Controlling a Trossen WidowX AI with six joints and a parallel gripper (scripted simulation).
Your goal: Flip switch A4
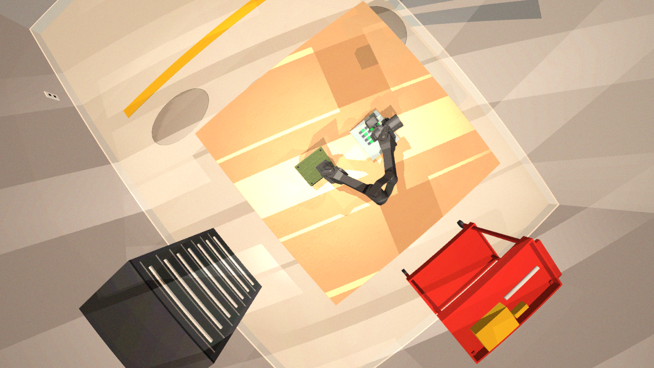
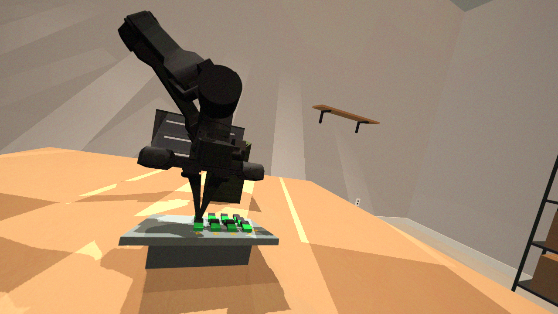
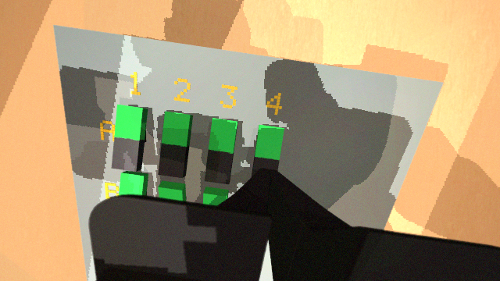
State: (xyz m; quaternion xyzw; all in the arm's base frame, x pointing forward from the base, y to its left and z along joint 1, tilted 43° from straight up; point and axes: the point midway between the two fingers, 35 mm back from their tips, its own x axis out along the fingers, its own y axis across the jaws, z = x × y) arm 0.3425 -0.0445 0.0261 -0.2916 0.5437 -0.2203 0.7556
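Tool [image 3: 269, 176] closed, tip on A4 switch [image 3: 269, 142] dark near end.

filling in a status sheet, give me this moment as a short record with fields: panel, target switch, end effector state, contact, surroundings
panel: grey switch panel on a block, columns labelled 1 to 4, rows A and B readable
target switch: A4 rocker, green half showing, dark half under the fingertips
end effector: end effector, shut, holding nothing
contact: tip at the dark near end of A4; touch cannot be confirmed
surroundings: red cart, black cabinet
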